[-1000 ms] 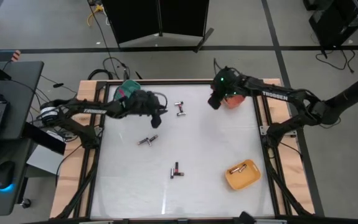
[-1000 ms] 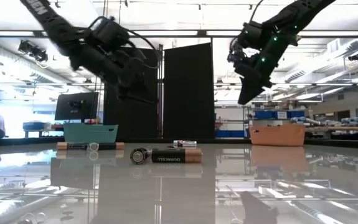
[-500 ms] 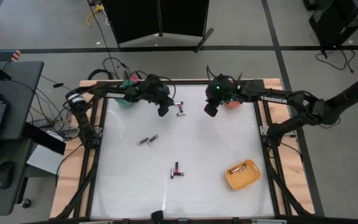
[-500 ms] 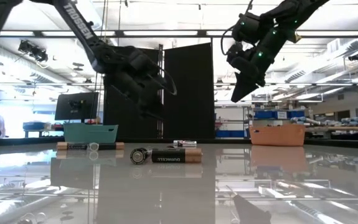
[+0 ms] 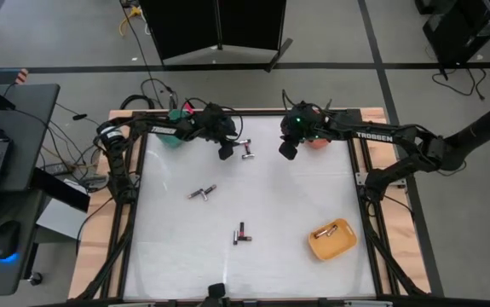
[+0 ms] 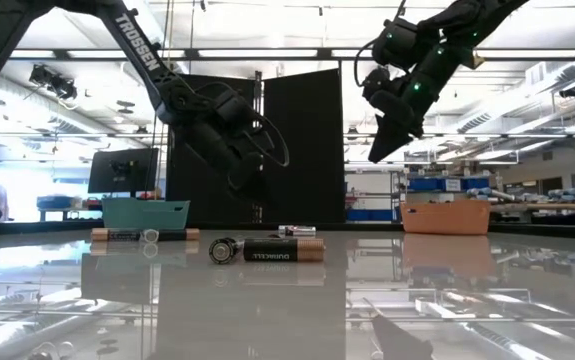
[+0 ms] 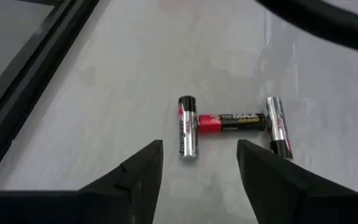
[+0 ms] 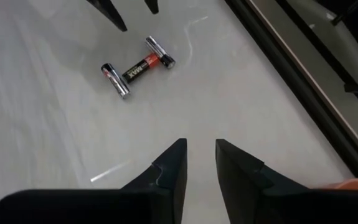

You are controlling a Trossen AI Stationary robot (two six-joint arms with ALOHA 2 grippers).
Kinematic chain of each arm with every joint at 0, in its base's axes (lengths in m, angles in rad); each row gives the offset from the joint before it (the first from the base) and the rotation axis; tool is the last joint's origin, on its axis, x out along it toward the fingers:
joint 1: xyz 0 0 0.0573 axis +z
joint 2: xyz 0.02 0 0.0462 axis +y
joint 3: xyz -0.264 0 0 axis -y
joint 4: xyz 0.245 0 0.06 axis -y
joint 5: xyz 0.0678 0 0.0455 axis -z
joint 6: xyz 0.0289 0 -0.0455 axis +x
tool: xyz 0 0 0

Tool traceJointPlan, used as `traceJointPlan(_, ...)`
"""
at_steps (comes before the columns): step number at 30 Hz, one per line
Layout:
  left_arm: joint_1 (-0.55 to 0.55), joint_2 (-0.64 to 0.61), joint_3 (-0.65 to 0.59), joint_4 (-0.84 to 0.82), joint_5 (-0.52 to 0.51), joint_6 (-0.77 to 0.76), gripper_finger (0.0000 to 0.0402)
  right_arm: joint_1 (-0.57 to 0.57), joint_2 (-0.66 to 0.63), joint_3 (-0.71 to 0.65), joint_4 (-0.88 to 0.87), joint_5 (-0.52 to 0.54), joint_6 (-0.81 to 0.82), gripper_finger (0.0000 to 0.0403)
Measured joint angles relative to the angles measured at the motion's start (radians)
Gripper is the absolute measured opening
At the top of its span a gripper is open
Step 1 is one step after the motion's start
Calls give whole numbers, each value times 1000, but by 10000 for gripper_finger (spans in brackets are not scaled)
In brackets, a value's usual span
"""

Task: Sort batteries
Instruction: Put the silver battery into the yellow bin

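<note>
Three batteries lie in a cluster on the white table near its far edge: two silvery ones with a red-and-black one between them. They also show in the right wrist view. My left gripper hovers open and empty just left of the cluster, its fingertips short of it. My right gripper hangs above the table to the cluster's right, empty, its fingers a little apart. More batteries lie at mid-table and nearer the front.
A teal bin stands at the far left and an orange bin at the far right. A yellow tray at the near right holds batteries. In the low view, batteries lie in front of the arms. A black frame rims the table.
My left gripper has gone from beside the teal bin toward the table's right, up to the far battery cluster, and has dropped a little. My right gripper has gone from the orange bin toward the table's left, closer to the same cluster. The batteries have stayed where they were.
</note>
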Motion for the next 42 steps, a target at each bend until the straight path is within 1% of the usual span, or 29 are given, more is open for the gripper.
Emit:
traceJointPlan(5, 3, 24, 13, -1, 16, 1, 214, 0, 0, 0, 5, 0, -4, 94)
traceJointPlan(12, 5, 102, 87, -44, 30, -15, 214, 1, 0, 0, 11, -5, -4, 95)
traceJointPlan(16, 5, 101, 109, -61, 27, -12, 214, 3, 0, 0, 11, -9, -4, 92)
traceJointPlan(19, 5, 103, 106, -89, 4, -8, 214, 3, 0, 0, 11, -11, -5, 89)
traceJointPlan(32, 5, 101, 106, -81, 2, 12, 213, 3, 0, 0, 18, -11, -7, 87)
traceJointPlan(36, 5, 101, 106, -84, 1, 12, 205, 3, 0, 0, 18, -11, -7, 87)
traceJointPlan(38, 5, 101, 111, -101, -15, 12, 195, 3, 0, 0, 18, -11, -7, 87)
traceJointPlan(42, -3, 101, 166, -222, -81, 39, 178, 3, 0, 0, 18, -11, -7, 87)
